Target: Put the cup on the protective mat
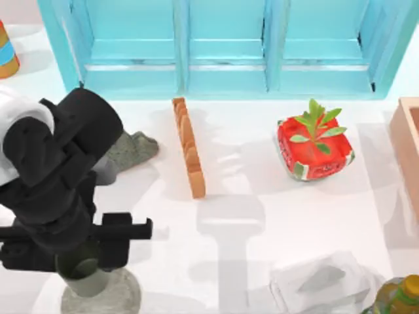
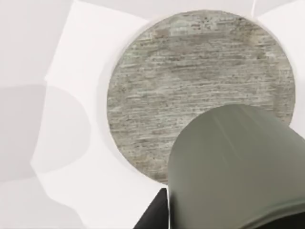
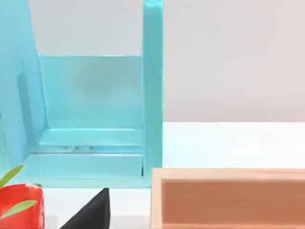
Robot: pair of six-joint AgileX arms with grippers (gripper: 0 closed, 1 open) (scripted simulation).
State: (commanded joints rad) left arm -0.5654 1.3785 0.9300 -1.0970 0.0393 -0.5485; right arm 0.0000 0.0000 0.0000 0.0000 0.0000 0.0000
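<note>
Grey speckled protective mat [image 1: 124,297] is noted at the desk's [image 1: 236,196] near left edge. Grey-green cup [image 1: 82,273] is held clenched in the left pincer [image 1: 82,258], over the mat's edge. Farther back, an orange blue-banded vessel [image 1: 6,55] is seen.

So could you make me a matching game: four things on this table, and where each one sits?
Things:
1. grey-green cup
2. watermelon planter
3. wooden box
4. orange banded vessel

Places:
A. top view's right edge
B. top view's upper left corner
C. at the left gripper, over the grey mat
D. right of centre, near the blue shelf

Pairs: 1-C, 2-D, 3-A, 4-B
</note>
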